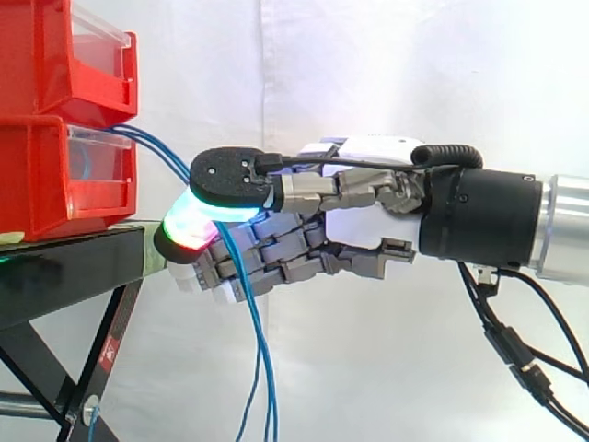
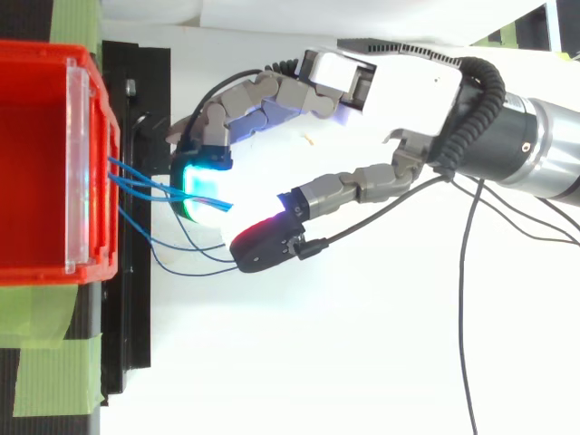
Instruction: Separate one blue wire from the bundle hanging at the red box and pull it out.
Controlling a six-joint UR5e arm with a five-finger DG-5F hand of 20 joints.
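Black stand bearing two stacked red bins, green tape on it.

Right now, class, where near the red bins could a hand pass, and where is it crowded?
Free: above the hand, right of the upper red bin; also the white surface beside the black stand. Crowded: between lower red bin and hand, where blue wires hang.

Red bins and black stand block passage behind the blue wires; space below the hand has wires hanging in it.

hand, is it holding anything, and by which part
Cannot tell. The blue wires run through the hand just out from the red box, but a firm hold on them is not visible.
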